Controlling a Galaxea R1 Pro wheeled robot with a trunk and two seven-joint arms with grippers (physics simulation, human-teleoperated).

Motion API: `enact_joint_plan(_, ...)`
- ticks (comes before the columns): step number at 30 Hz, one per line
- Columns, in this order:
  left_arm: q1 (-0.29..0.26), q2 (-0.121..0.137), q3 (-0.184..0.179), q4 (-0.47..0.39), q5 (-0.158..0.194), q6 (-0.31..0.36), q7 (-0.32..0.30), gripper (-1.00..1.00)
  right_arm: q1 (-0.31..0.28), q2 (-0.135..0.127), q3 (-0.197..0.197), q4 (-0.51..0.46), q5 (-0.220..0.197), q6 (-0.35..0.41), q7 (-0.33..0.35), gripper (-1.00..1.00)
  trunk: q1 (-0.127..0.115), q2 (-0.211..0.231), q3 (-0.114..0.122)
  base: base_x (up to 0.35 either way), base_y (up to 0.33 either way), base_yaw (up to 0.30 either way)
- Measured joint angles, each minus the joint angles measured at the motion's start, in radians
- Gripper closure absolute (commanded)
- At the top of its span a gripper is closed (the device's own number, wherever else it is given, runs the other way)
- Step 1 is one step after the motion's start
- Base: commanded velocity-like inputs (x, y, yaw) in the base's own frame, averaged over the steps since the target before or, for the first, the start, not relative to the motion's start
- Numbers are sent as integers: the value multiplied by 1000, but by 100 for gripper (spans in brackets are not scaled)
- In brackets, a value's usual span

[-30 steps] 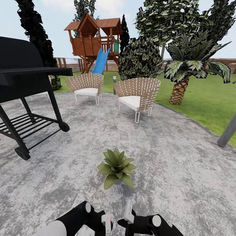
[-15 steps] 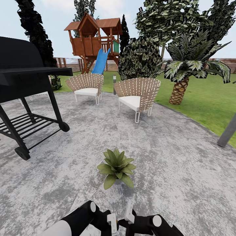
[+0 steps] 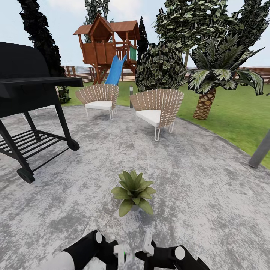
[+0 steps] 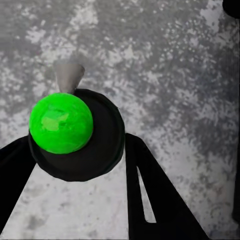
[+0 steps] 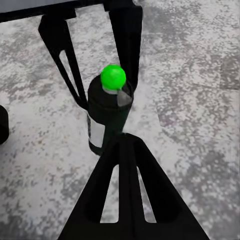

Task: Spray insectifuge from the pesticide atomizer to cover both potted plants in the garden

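Bare grey patio (image 3: 195,180) lies open around the potted plant (image 3: 133,192); the left gripper (image 4: 75,165) clasps the pesticide atomizer (image 4: 75,132), while the right gripper (image 5: 125,150) holds nothing.

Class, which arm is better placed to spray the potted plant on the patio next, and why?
Left. The left gripper already has the pesticide atomizer between its fingers, and the potted plant sits just ahead of it. The right gripper holds nothing.

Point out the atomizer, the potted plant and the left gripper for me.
Pesticide atomizer (image 4: 61,124): left wrist view, green top.
Potted plant (image 3: 133,186): head view, rosette centre.
Left gripper (image 4: 80,190): left wrist view, between the fingers.
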Motion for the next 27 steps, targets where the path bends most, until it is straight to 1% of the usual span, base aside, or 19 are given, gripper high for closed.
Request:
enact_joint_plan(1, 0, 13, 0, 1, 2, 0, 1, 100, 0, 0, 0, 0, 0, 0, 0, 100, 0, 0, 0, 0, 0, 0)
enact_joint_plan(4, 2, 72, 0, 4, 1, 0, 2, 100, 0, -4, 0, 1, 0, 0, 0, 100, 0, 0, 0, 0, 0, 0)
enact_joint_plan(5, 2, 86, 0, 4, 1, 0, 2, 100, 0, -4, 0, 1, 0, -1, 0, -100, 0, 0, 0, 0, 0, 0)
enact_joint_plan(10, 4, 120, 2, 3, 3, -1, 2, 100, 0, -8, -1, 2, 0, -1, 0, -100, 0, 0, 0, 0, 0, 0)
enact_joint_plan(11, 5, 132, 1, 2, 3, -2, 2, 100, 0, -11, -6, 2, -4, 1, -1, -100, 0, 0, 0, 0, 0, 0)
enact_joint_plan(13, 6, 165, 5, 1, 2, -1, 3, 100, 0, -33, -7, 5, -1, 0, -2, -100, 0, 0, 0, 0, 0, 0)
enact_joint_plan(14, 2, 202, 36, -2, 13, 0, 14, 100, 0, -74, -10, 40, -4, 0, -9, -100, 0, 0, 0, 0, 0, 0)
enact_joint_plan(15, 0, 210, 76, -1, 20, 2, 28, 100, 0, -92, -7, 63, -2, -2, -22, -100, 0, 0, 0, 0, 0, 0)
enact_joint_plan(16, 0, 213, 170, 1, 24, 14, 57, 100, 0, -108, -7, 105, -4, -3, -78, -100, 0, 0, 0, 0, 0, 0)
enact_joint_plan(17, 0, 214, 225, 2, 25, 27, 73, 100, 0, -115, -9, 137, -7, -4, -127, -100, 0, 0, 0, 0, 0, 0)
enact_joint_plan(18, -1, 214, 289, 2, 23, 56, 88, 100, 0, -119, -18, 185, -11, -5, -211, -100, 0, 0, 0, 0, 0, 0)
enact_joint_plan(19, -2, 213, 318, 3, 22, 79, 94, 100, 0, -120, -28, 218, -19, -6, -271, -100, 0, 0, 0, 0, 0, 0)
enact_joint_plan(21, -4, 207, 358, -1, 24, 154, 105, 100, 3, -117, -65, 309, -63, -19, -428, -100, 0, 0, 0, 0, 0, 0)
enact_joint_plan(22, -6, 206, 364, -4, 26, 181, 107, 100, 4, -115, -73, 337, -83, -27, -465, -100, 0, 0, 0, 0, 0, 0)
enact_joint_plan(23, -12, 204, 370, -7, 29, 232, 109, 100, 4, -115, -80, 375, -117, -36, -506, -100, 0, 0, 0, 0, 0, 0)
enact_joint_plan(24, -23, 203, 377, -11, 38, 290, 110, 100, 5, -115, -87, 411, -169, -42, -536, -100, 0, 0, 0, 0, 0, 0)
enact_joint_plan(25, -39, 202, 389, -13, 54, 347, 111, 100, 6, -117, -101, 441, -259, -58, -578, -100, 0, 0, 0, 0, 0, 0)
enact_joint_plan(26, -46, 202, 393, -14, 60, 365, 110, 100, 6, -118, -106, 450, -309, -71, -602, -100, 0, 0, 0, 0, 0, 0)
enact_joint_plan(27, -60, 202, 399, -13, 69, 383, 110, 100, 7, -120, -111, 457, -379, -94, -646, -100, 0, 0, 0, 0, 0, 0)
